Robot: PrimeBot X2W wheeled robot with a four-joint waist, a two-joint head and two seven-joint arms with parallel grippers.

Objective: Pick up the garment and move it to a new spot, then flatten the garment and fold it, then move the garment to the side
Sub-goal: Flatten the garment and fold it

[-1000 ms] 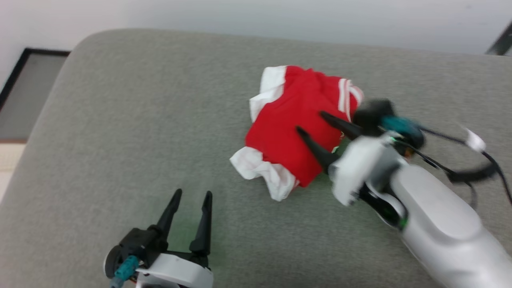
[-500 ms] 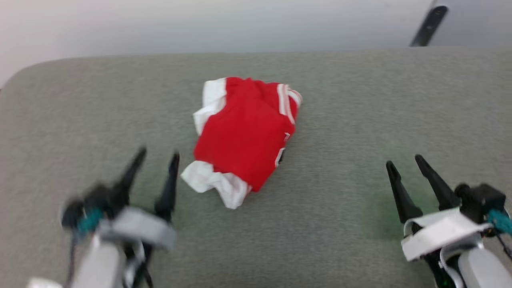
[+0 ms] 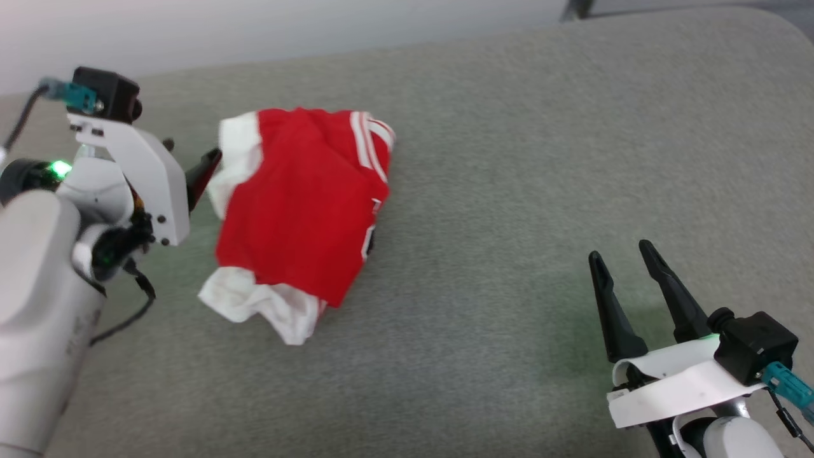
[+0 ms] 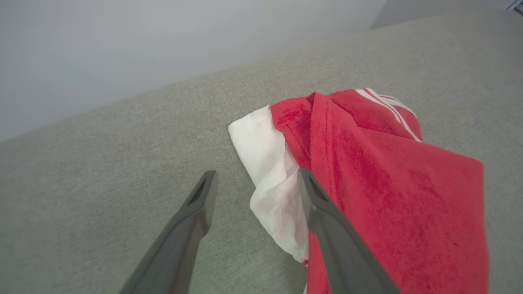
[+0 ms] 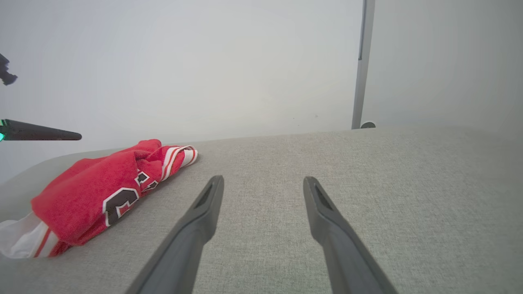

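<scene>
The two arms have swapped roles at the garment.
A second ago the right gripper [image 3: 620, 249] had its fingers over the garment [image 3: 299, 203]; it has since pulled back, well apart. The left gripper [image 4: 256, 174], low and clear before, has come up to the white sleeve [image 4: 261, 143], its spread fingers straddling the sleeve's edge. The head camera has swung too.

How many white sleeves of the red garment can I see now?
2. One white sleeve lies at the garment's far left corner, beside the left gripper; the other sleeve is at its near edge. Folds may hide more.
</scene>
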